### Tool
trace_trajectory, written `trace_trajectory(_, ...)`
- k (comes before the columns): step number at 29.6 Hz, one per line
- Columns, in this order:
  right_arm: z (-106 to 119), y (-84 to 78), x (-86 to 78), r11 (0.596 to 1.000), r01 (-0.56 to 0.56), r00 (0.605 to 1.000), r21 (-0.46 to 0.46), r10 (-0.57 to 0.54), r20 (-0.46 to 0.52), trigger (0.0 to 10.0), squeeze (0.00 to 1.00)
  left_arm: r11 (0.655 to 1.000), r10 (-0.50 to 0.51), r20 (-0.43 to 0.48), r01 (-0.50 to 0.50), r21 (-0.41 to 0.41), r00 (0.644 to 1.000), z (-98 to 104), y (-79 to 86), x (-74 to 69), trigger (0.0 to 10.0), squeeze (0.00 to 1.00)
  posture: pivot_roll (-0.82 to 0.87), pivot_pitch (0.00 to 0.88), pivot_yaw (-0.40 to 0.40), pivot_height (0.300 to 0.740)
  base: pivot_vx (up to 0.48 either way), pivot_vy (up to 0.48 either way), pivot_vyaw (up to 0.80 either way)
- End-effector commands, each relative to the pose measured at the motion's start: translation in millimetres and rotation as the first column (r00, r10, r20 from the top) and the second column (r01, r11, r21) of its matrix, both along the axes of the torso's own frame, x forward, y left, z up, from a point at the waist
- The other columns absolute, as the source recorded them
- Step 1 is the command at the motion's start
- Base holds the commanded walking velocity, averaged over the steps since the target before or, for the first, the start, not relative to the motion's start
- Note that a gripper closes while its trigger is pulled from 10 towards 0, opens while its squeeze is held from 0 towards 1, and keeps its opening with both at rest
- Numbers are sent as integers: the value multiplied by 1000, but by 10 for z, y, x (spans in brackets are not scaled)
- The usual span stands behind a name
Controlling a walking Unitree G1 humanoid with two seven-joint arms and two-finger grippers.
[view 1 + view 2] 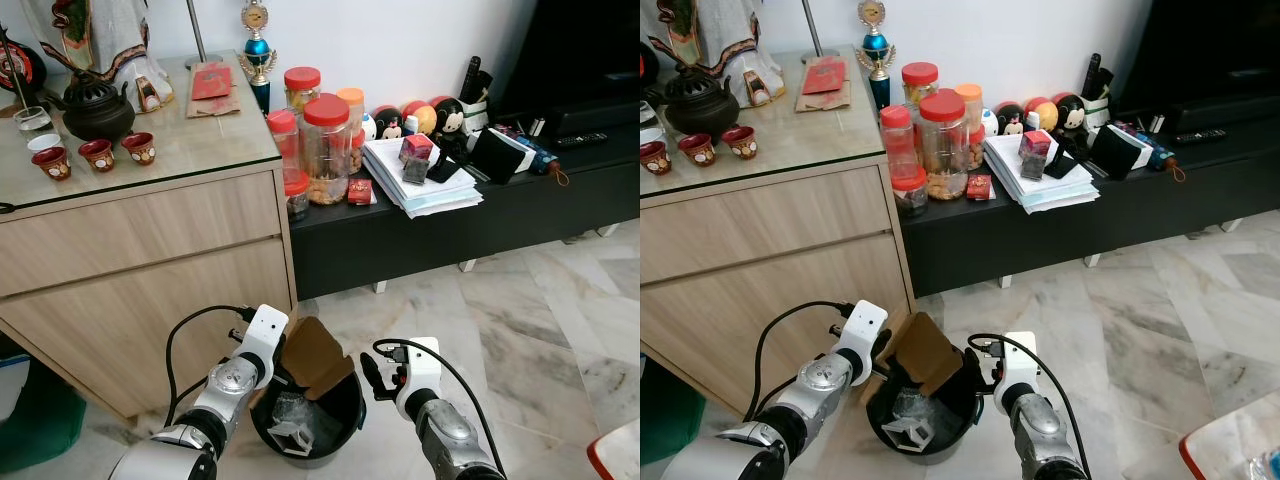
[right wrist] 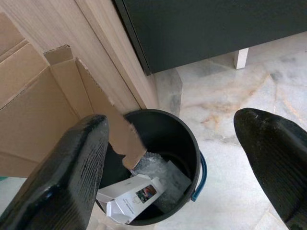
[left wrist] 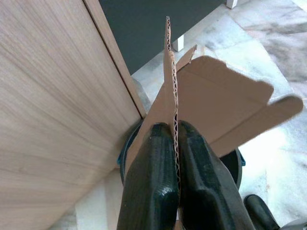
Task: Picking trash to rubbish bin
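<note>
Left pincer [image 3: 175, 143] – 1 cardboard [image 3: 216, 100], 1 bin [image 1: 345, 405]

brown cardboard [image 1: 318, 358], black bin [image 1: 345, 420], veined grey marble floor [image 1: 520, 330]

The lower part of the cardboard piece [image 1: 318, 358] is in view over the bin [image 1: 345, 425]. The left gripper [image 3: 175, 143] is cut off by the wrist view's edge.

A flattened brown cardboard box [image 1: 318, 358] leans across the round black plastic bin's [image 1: 345, 425] mouth, blocking its cabinet side. The light wooden cabinet [image 1: 150, 270] walls off the left; bare marble floor [image 1: 520, 330] lies open rightward.
</note>
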State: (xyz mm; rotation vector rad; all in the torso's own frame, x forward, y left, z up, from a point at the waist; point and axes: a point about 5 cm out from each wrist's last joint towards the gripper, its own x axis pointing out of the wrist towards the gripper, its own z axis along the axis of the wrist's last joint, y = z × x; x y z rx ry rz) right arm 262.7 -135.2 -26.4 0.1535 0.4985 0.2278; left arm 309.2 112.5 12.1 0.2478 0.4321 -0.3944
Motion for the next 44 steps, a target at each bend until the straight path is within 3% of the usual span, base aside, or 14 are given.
trace_trajectory(1,15,3,6,1000,-4,1000,3,4,18,10000,0,1000,-9,5,9,24,1000,18,23,22,10000,0,-136,70,9,740,0,0,0)
trace_trajectory(11,-35,-41,-58,1000,-1,1000,5,1,-2,10000,0,999,4,58,-6,40,998,104,73,94,10000,0,-144,75,4,740,0,0,0)
trace_trajectory(12,-37,-42,-61,1000,-1,1000,5,1,-4,10000,0,999,-4,62,1,47,998,109,70,96,10000,176,-143,75,2,740,0,0,0)
trace_trajectory(13,-39,-43,-63,1000,-1,1000,5,1,-5,10000,0,998,-14,68,10,56,998,114,66,99,10000,420,-143,75,2,740,0,0,0)
trace_trajectory(14,-42,-42,-67,1000,-2,1000,5,2,-6,10000,0,998,-24,70,20,57,997,118,59,100,10000,1000,-144,76,0,740,0,0,0)
trace_trajectory(26,-41,-65,-66,1000,-2,1000,1,2,-5,10000,0,996,-62,72,56,74,995,127,43,103,10000,1000,-142,76,-4,740,0,0,0)
trace_trajectory(31,-51,-57,-76,1000,-1,1000,2,1,-12,10000,0,996,-29,67,23,86,997,97,111,85,10000,1000,-140,71,-5,740,0,0,0)
trace_trajectory(32,-60,-57,-85,1000,0,1000,1,0,-17,10000,0,996,-1,63,-5,92,998,76,156,72,10000,867,-137,69,-2,740,0,0,0)
trace_trajectory(33,-64,-57,-88,1000,1,1000,0,-1,-20,10000,0,995,11,61,-17,94,998,67,176,66,10000,0,-137,69,-2,740,0,0,0)
trace_trajectory(38,-99,-89,-123,1000,28,999,-14,-29,-41,10000,0,988,58,38,-63,143,998,-28,302,-11,10000,0,-136,68,2,740,0,0,0)
trace_trajectory(41,-265,-214,-319,992,102,983,-78,-112,-144,10000,0,960,252,-108,-233,158,962,-360,643,-355,10000,0,-132,66,11,740,0,0,0)
trace_trajectory(44,-340,-259,-424,987,123,972,-106,-142,-188,10000,0,945,296,-154,-265,193,943,-482,743,-514,10000,0,-126,63,13,740,0,0,0)
